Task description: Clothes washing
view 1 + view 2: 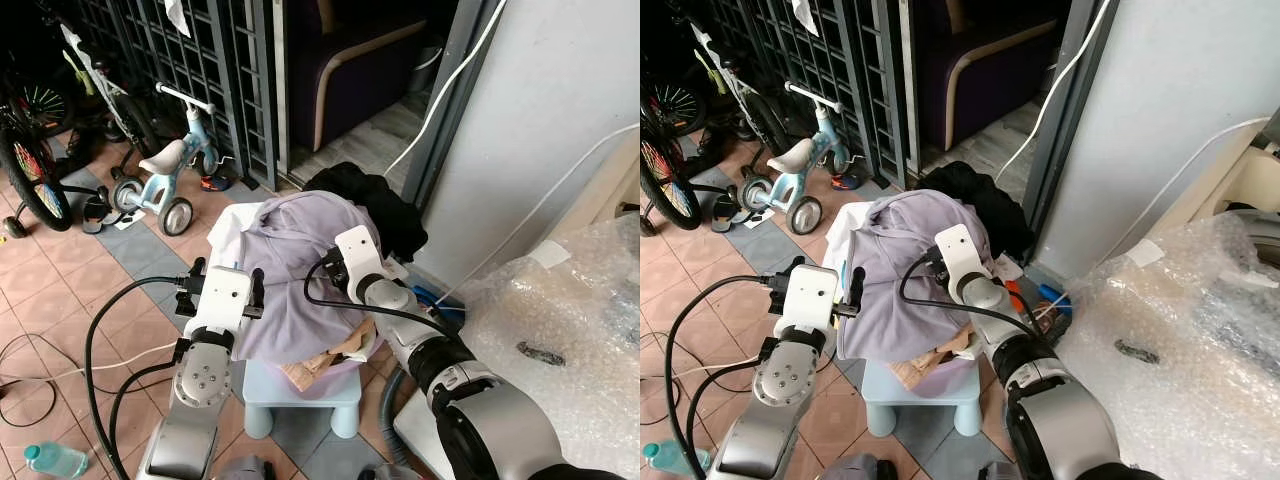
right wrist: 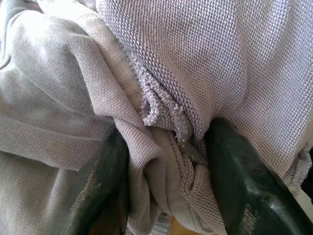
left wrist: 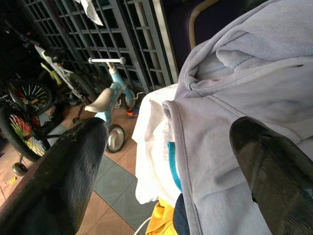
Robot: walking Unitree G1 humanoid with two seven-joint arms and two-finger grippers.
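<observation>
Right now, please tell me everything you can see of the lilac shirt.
The lilac shirt is a soft knit, crumpled and draped on top of the laundry pile, over a white garment. Seams and a folded hem show. The right gripper pinches a fold of it; the left gripper is open beside its edge.

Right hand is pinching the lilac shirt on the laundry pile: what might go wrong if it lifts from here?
The right hand grips only a small fold of the lilac shirt, so it may slip free. The shirt drapes over the white garment and the rest of the pile, which may drag off onto the floor. The small stool underneath might tip.
</observation>
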